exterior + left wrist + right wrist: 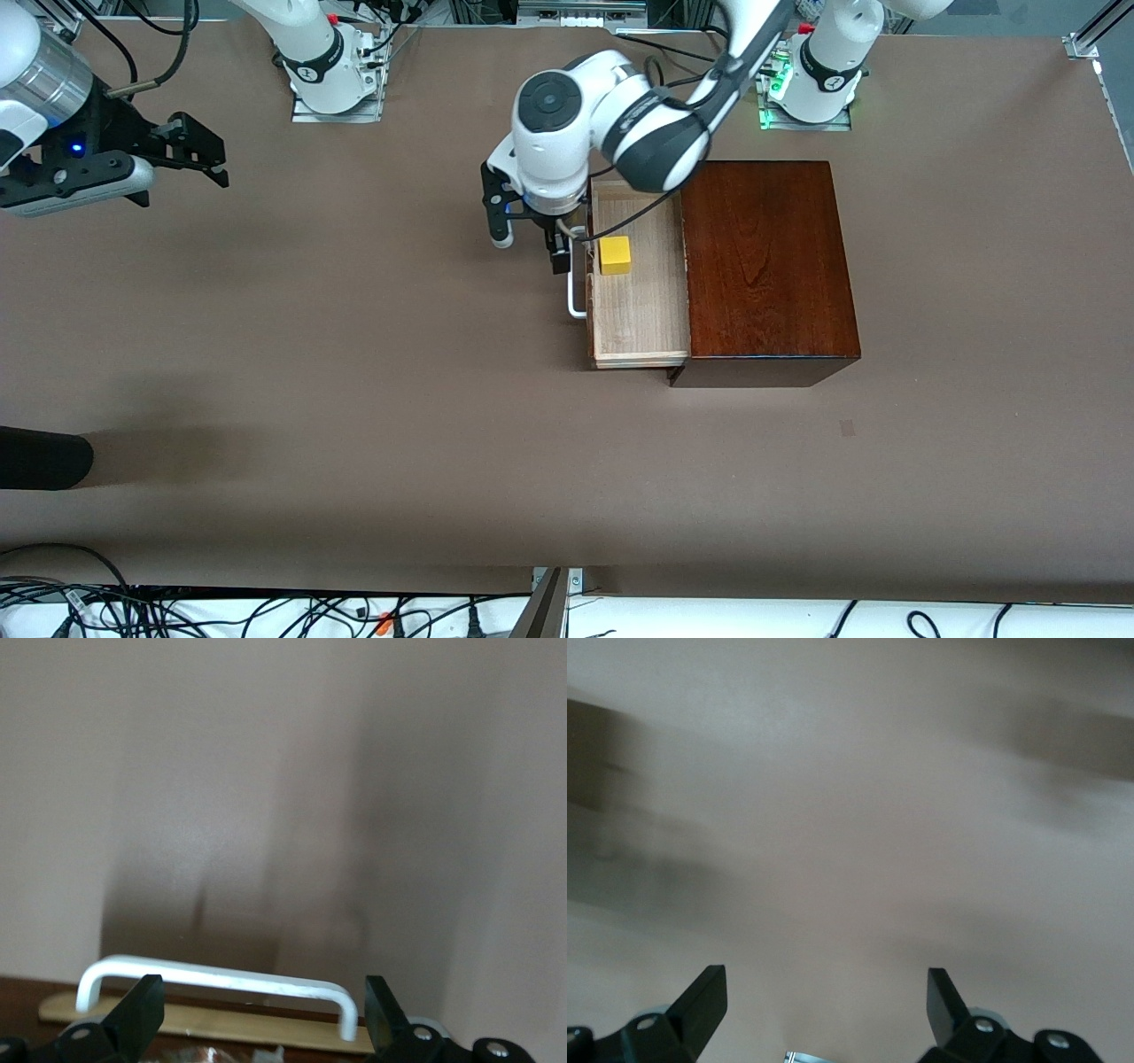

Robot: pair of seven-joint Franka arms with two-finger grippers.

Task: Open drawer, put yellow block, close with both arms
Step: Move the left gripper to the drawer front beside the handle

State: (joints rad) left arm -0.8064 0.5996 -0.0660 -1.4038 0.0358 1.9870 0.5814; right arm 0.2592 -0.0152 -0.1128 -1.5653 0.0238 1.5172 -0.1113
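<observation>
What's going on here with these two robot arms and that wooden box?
The drawer of the wooden box is pulled open, and the yellow block already lies inside it. The left gripper sits right at the drawer's white handle with its fingers open, both on the outer side of it, holding nothing. The right gripper waits open over bare table at the right arm's end. Closing the drawer is what remains.

a brown table (354, 372) carries a glossy mahogany box (766, 266) toward the left arm's end, nearer its robot-side edge, its drawer (640, 301) pulled open over the surface.
</observation>
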